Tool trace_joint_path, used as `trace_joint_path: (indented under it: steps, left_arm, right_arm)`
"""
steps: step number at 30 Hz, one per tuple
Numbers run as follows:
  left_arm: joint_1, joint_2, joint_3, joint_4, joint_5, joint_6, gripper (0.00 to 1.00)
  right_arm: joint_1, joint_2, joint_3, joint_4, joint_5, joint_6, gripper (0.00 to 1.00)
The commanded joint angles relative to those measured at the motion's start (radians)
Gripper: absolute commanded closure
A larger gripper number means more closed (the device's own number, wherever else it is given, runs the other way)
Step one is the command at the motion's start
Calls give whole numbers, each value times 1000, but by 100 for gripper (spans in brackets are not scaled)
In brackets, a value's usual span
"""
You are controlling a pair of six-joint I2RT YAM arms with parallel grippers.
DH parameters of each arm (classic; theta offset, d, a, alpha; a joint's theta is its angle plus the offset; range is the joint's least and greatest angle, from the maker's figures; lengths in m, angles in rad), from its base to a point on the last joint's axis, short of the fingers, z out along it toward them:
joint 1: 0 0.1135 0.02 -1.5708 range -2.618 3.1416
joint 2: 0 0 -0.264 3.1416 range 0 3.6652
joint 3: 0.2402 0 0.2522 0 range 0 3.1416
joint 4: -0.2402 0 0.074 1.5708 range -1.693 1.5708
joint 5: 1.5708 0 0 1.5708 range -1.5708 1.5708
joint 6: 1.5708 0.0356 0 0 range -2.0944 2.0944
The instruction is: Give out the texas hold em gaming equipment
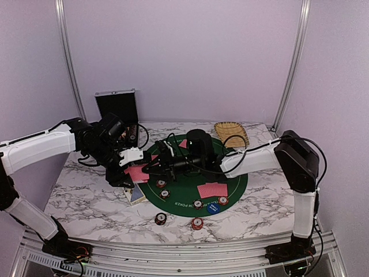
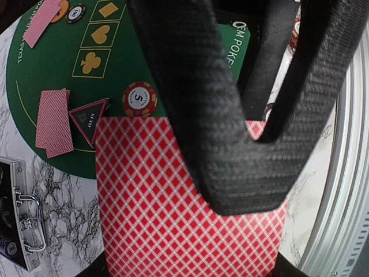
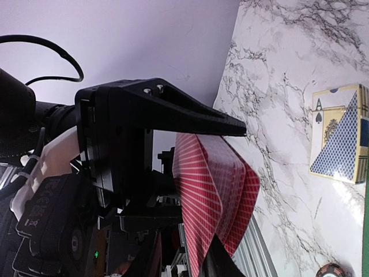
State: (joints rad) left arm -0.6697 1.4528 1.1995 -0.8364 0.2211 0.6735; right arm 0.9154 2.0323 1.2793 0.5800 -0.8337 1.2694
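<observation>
Top external: the left gripper (image 1: 132, 168) hangs over the left edge of the green mat (image 1: 230, 179), clamped on a stack of red-backed cards (image 1: 137, 172). The right gripper (image 1: 154, 167) extends across the mat from the right and sits just beside that stack. Its jaws stand slightly apart, though we cannot tell whether they are moving. In the right wrist view dark fingertips (image 3: 219, 262) flank the lower edge of the bowed stack.

Left wrist: the stack fills the lower frame, diamond backs up, with one carbon finger (image 2: 213, 127) laid across it. Beyond it on the mat we note a striped chip (image 2: 140, 99) marked 5. The black triangular marker (image 2: 89, 120) lies just beside it, and a small card pile (image 2: 53, 122) sits at the marker's other side.

Top external again: a second card pile (image 1: 212, 189) lies right of centre on the mat, and a blue disc (image 1: 213, 208) is near the mat's front edge. Off the mat, on the marble table (image 1: 86, 196), are one chip (image 1: 160, 219) and another chip (image 1: 197, 223). A blue card box (image 1: 137, 194) lies at the mat's left edge, below the left gripper. The silver case (image 1: 117, 105) stands open at far left, and the woven tray (image 1: 232, 133) is at far right.
</observation>
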Motion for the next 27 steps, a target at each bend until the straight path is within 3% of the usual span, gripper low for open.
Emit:
trace_joint_path:
  steps: [1, 9, 27]
  left_arm:
    - [5, -34, 24, 2, -1, 4, 100]
    - [5, -37, 20, 2, 1, 5, 100]
    - [5, -59, 1, -5, -17, 7, 100]
  right_arm:
    - [9, 27, 45, 46, -19, 25, 78]
    - [-4, 3, 20, -2, -18, -4, 100]
    - [-121, -133, -86, -281, 18, -211, 100]
